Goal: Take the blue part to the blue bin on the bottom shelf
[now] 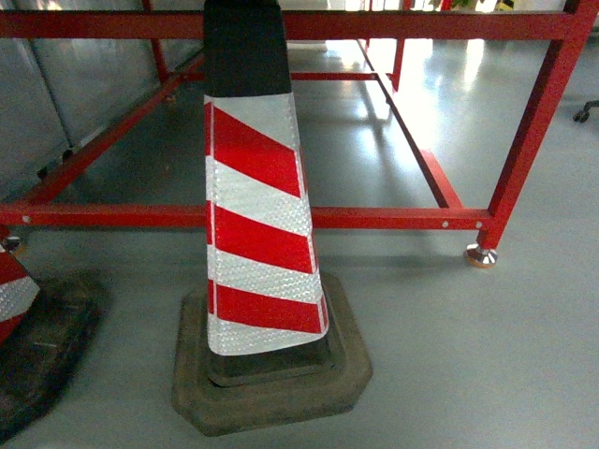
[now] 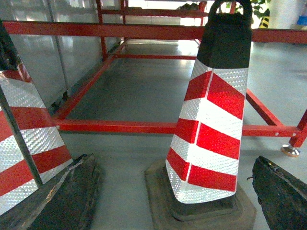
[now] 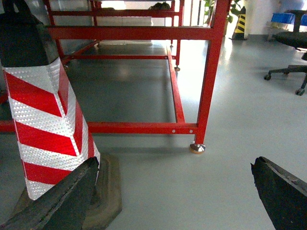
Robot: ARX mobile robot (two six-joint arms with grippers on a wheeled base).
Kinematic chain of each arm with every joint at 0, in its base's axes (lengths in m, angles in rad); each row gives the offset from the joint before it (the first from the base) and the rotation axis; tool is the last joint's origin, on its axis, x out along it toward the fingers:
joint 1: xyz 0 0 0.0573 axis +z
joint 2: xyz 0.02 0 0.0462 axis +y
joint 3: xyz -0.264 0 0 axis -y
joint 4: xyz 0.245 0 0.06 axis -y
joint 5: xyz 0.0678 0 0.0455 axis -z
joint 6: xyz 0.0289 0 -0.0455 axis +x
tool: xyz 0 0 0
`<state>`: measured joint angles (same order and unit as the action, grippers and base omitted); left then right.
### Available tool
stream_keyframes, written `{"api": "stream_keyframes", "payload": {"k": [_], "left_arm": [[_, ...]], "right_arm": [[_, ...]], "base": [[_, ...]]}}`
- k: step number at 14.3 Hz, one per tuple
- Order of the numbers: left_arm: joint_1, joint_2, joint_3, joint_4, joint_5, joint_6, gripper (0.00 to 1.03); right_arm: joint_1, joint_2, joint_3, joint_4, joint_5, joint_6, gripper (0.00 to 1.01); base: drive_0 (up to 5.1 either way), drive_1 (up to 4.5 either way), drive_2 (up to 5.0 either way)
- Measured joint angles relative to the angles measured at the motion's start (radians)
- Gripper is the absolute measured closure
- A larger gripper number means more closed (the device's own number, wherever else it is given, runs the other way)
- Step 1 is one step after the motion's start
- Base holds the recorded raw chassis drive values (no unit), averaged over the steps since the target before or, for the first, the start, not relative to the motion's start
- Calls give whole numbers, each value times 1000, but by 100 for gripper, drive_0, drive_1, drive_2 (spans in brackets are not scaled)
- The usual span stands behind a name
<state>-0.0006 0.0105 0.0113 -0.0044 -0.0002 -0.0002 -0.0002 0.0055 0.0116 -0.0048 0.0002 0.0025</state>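
The blue part, the blue bin and the bottom shelf are out of view in all three views. In the left wrist view my left gripper is open, its dark fingers wide apart with only floor and a traffic cone beyond them. My right gripper is open too in the right wrist view, with its fingers spread over bare grey floor. Neither gripper holds anything. Neither gripper shows in the head view.
A red-and-white striped traffic cone on a dark rubber base stands close ahead. A second cone is at the left edge. Behind them runs a low red steel frame with a footed leg. An office chair stands far right.
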Motion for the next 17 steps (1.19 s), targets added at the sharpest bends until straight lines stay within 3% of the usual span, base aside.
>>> {"api": "stream_keyframes", "payload": {"k": [17], "left_arm": [[0, 0, 0, -1, 1, 1, 5]], "right_arm": [[0, 0, 0, 0, 1, 1, 3]], "base": [[0, 0, 0]]}}
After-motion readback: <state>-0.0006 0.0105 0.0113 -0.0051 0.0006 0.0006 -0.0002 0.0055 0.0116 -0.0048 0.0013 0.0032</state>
